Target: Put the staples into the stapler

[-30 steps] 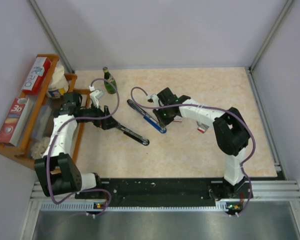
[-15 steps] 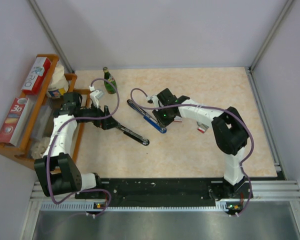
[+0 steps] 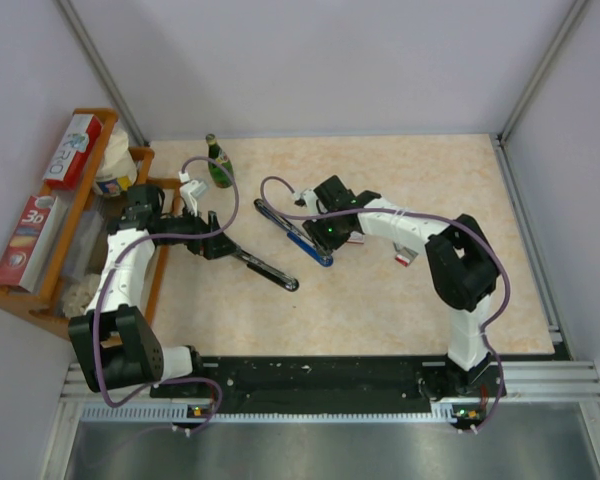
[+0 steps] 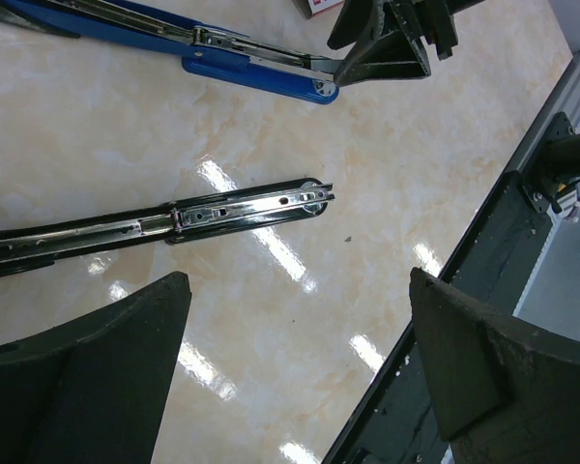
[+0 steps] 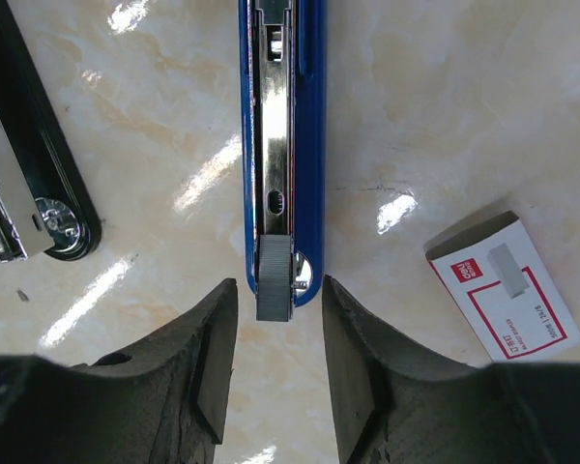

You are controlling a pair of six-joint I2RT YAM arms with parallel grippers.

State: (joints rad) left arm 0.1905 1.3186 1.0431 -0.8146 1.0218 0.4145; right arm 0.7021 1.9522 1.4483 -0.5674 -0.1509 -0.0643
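Note:
A blue stapler (image 5: pixel 311 145) lies opened flat on the table, its metal channel facing up. A short grey strip of staples (image 5: pixel 275 280) rests on the near end of that channel. My right gripper (image 5: pixel 276 302) stands just behind that end, open, with its fingers either side of the strip and a gap on each side. In the top view the right gripper (image 3: pixel 326 238) is over the blue stapler (image 3: pixel 298 236). The white staples box (image 5: pixel 507 285) with a red label lies to the right. My left gripper (image 4: pixel 298 290) hangs wide open and holds nothing.
A black stapler (image 4: pixel 242 203) lies opened beside the blue one, below my left gripper (image 3: pixel 214 246). A green bottle (image 3: pixel 218 162) stands at the back left. A wooden rack (image 3: pixel 50 290) with boxes borders the left edge. A small red and white item (image 3: pixel 405 258) lies under the right arm.
The right gripper's jaws have spread apart and let go of the staple strip, which now rests on the blue stapler's end. The left arm has not moved.

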